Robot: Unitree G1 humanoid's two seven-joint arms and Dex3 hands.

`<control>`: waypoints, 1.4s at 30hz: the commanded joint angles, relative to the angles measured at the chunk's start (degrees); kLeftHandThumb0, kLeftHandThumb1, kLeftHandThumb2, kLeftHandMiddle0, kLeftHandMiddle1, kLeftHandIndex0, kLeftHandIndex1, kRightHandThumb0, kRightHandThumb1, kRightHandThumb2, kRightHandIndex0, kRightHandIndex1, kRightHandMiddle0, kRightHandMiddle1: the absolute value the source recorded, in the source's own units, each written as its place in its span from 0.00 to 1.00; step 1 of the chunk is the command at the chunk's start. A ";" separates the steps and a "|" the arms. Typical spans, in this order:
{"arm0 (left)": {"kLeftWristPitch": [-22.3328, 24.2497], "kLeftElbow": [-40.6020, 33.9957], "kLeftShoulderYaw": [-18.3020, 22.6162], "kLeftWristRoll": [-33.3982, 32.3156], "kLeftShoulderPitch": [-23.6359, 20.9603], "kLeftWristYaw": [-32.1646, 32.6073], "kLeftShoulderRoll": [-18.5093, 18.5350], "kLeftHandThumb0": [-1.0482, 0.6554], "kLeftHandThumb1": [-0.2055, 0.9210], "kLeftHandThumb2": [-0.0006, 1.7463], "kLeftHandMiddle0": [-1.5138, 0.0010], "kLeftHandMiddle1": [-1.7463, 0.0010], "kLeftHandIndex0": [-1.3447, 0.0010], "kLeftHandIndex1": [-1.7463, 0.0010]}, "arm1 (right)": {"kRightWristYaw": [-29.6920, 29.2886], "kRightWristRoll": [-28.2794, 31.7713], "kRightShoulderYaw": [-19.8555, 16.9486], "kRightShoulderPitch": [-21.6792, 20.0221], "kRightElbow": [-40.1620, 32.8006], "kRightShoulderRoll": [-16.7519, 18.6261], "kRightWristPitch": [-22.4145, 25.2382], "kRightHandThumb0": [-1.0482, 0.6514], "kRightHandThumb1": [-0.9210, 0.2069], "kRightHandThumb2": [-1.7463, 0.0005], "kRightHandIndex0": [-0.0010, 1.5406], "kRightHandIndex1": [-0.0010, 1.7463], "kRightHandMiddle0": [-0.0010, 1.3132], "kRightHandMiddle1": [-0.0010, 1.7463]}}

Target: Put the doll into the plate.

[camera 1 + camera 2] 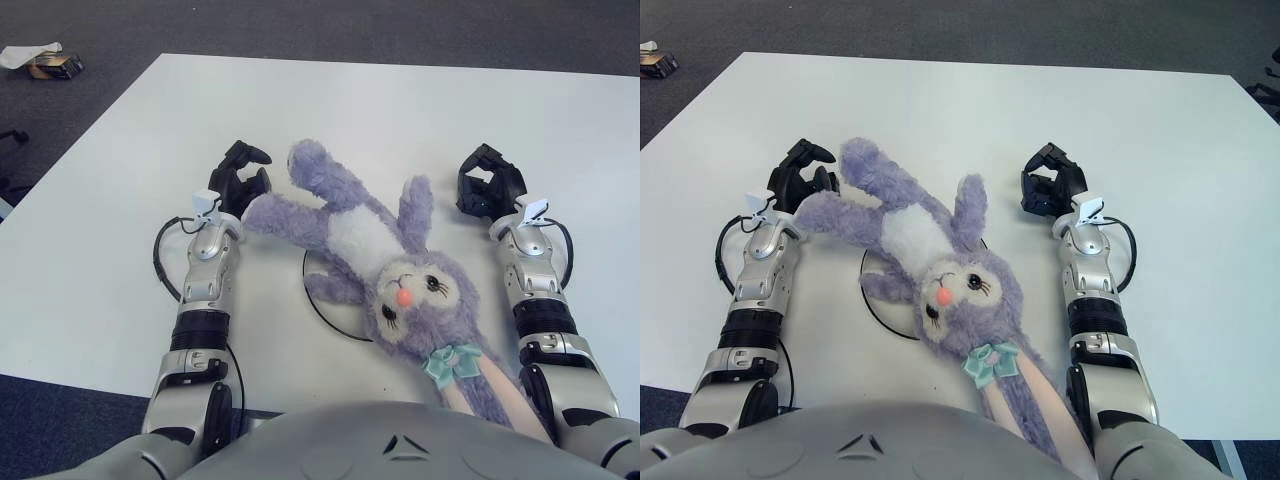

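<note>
Across the white counter [420, 110] ctr, the doll [375, 255] (purple plush rabbit, white belly, teal bow) is seen lying diagonally, head toward the robot, 1 long ear trailing off the near edge. Plate [318, 300]: only a thin dark rim arc is visible under the doll's torso and arm; most of it is covered. Doll judged to lie over the plate, though how well it is centred can't be told.

Left hand [240, 180] is seen just beside the doll's outstretched limb, fingers curled; actual grip can't be confirmed. Right hand [488, 185] is clear of the doll, beside its upraised arm, fingers clenched on nothing.

Handling est.: light, soft, floppy, non-fragile, not slippery. Limbs would sag if lifted; torso is judged the best hold, w/ 2 hands.
</note>
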 commanded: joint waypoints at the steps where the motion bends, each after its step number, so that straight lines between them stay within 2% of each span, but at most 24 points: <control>1: 0.97 -0.23 -1.05 0.84 4.36 0.80 -1.18 0.35 0.56 0.68 0.17 0.00 0.61 0.00 | 0.92 1.08 -0.29 3.85 0.60 1.63 3.52 0.35 0.46 0.31 0.70 1.00 0.41 1.00; 12: 1.03 -1.53 -2.06 2.13 5.53 0.91 -0.81 0.36 0.57 0.67 0.18 0.00 0.61 0.00 | 0.71 1.80 -1.44 4.39 -0.50 3.03 3.96 0.35 0.47 0.30 0.70 1.00 0.42 1.00; 20: 0.01 -1.70 -2.59 3.44 5.87 1.29 -0.66 0.36 0.57 0.67 0.18 0.00 0.61 0.00 | 2.74 4.59 -3.01 4.63 -0.57 4.01 3.59 0.36 0.44 0.33 0.67 1.00 0.40 1.00; 42: 1.21 -1.21 -3.02 4.99 5.39 2.60 -0.11 0.35 0.54 0.69 0.16 0.00 0.59 0.00 | 1.81 4.01 -4.62 4.20 1.75 5.87 -3.46 0.36 0.41 0.34 0.67 1.00 0.38 1.00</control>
